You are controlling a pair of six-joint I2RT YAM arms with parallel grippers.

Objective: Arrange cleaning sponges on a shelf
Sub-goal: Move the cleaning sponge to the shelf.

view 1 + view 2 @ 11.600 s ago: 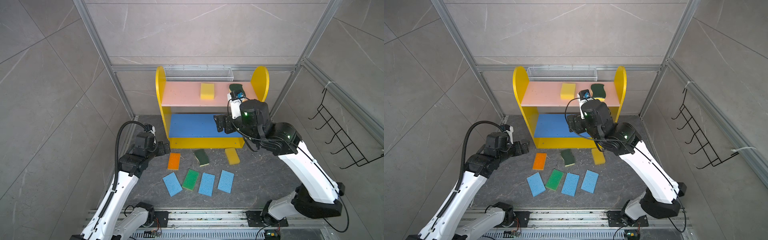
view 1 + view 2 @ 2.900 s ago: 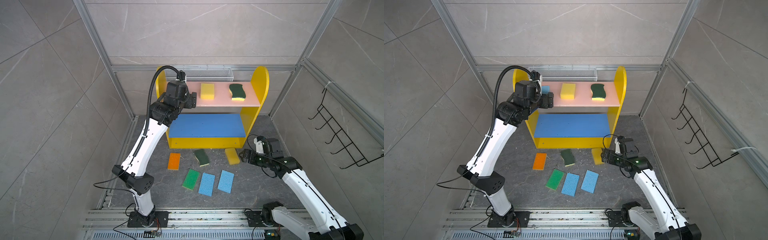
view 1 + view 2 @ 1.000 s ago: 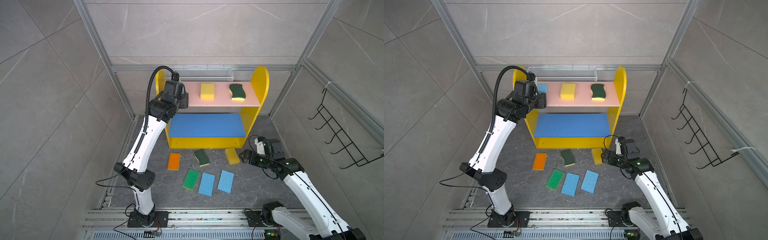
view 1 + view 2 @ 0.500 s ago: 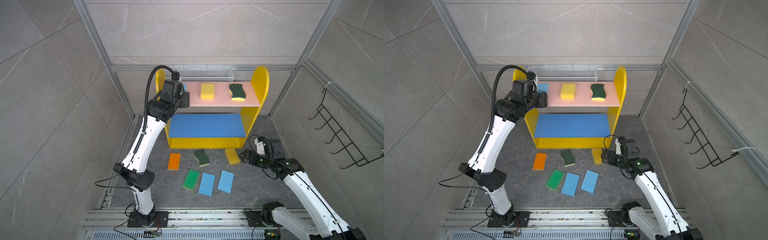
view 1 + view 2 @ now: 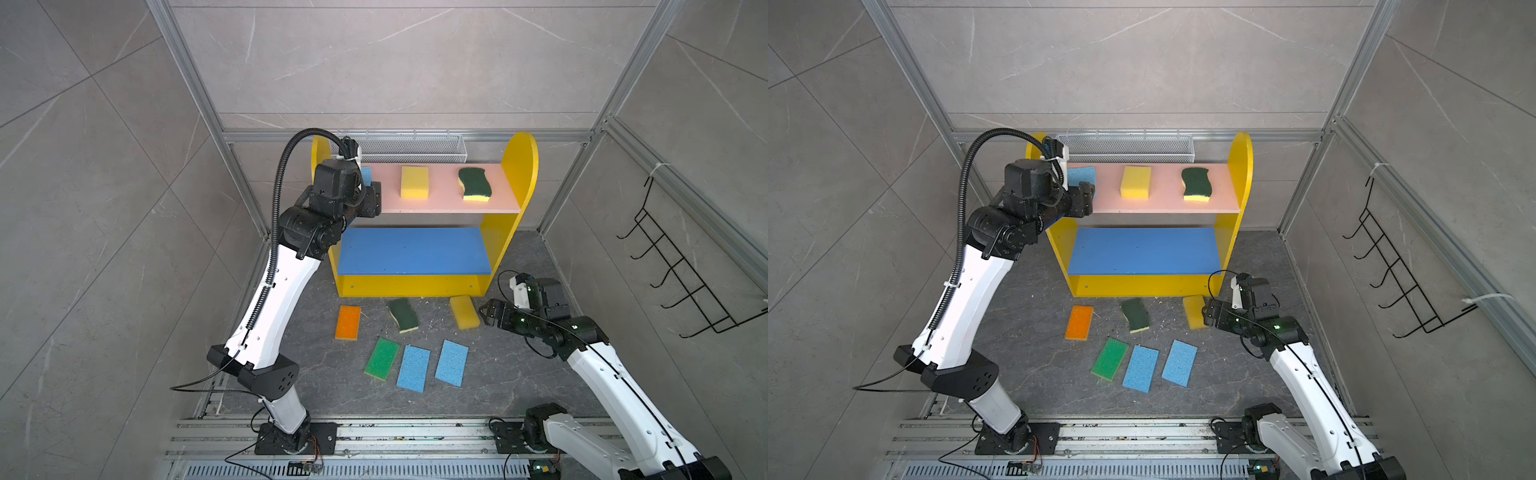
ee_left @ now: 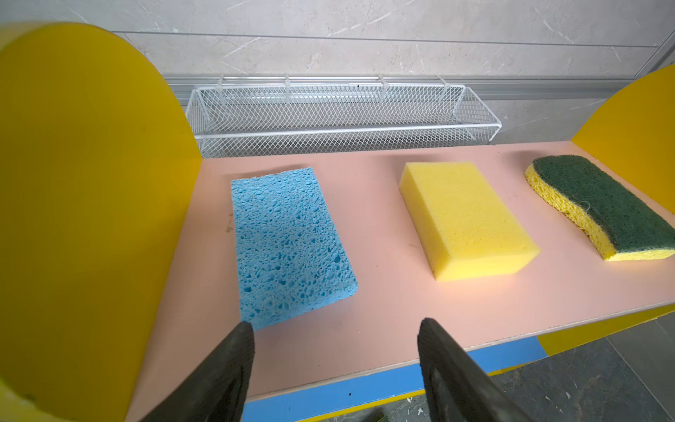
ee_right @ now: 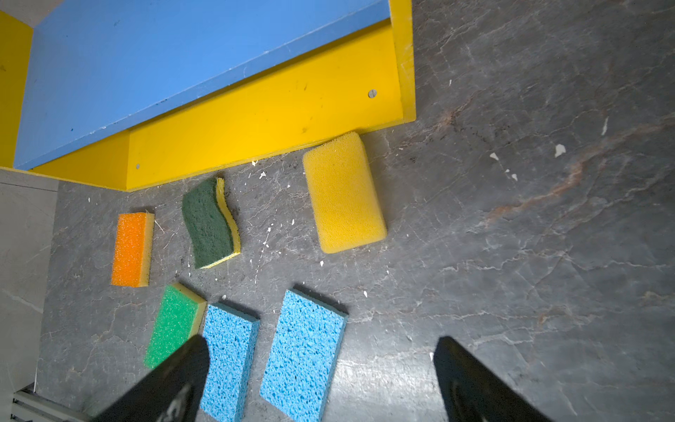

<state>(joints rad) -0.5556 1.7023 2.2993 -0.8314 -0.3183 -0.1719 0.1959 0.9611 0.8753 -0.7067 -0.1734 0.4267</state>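
Three sponges [image 6: 288,241] sit on the pink upper board [image 6: 383,292]; six wait on the floor [image 5: 519,374], lower centre of frame. The left gripper [image 6: 336,323] and right gripper [image 7: 321,339] gape, apparently empty.

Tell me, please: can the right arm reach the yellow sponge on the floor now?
Probably yes. The open right claw hangs just beside that yellow sponge, and nothing lies between them. The shelf stands close at the sponge's far end.

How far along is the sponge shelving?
Done: three on the pink upper board: shelved blue sponge, shelved yellow sponge, shelved wavy green sponge. In hand: nothing; left gripper open by the shelved blue, right gripper open near the floor yellow sponge. Left: six on the floor, also orange sponge, floor wavy green sponge, bright green sponge, two blue sponges.
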